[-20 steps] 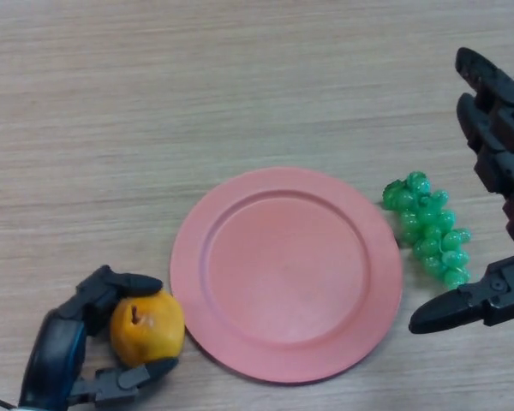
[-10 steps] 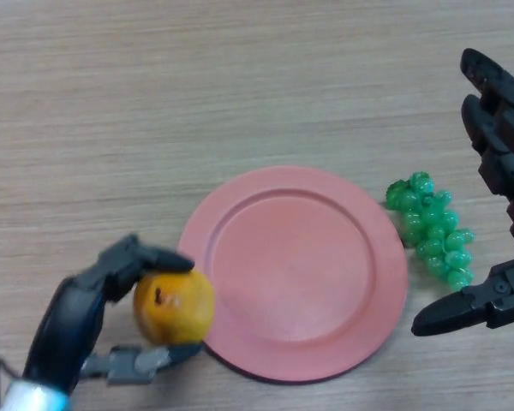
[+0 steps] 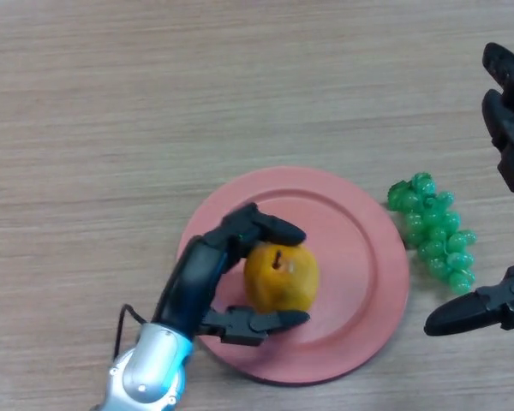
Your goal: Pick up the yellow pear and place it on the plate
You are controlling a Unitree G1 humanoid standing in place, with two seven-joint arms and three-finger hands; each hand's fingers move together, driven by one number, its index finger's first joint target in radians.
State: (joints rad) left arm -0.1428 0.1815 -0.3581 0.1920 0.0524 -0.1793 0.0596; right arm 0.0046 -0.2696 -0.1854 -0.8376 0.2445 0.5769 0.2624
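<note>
The yellow pear (image 3: 280, 276) is over the middle of the pink plate (image 3: 360, 248), stem end up. My left hand (image 3: 207, 272) is shut on it, fingers curled around its far side and thumb against its near side. I cannot tell whether the pear rests on the plate or hangs just above it. My right hand (image 3: 507, 145) is open at the right edge, fingers spread, holding nothing.
A bunch of green grapes (image 3: 432, 229) lies on the wooden table (image 3: 154, 103) just right of the plate, between the plate and my right hand.
My left hand has carried the pear up and to the right, from the table at the plate's left edge to over the plate's middle. The right hand has barely shifted.
</note>
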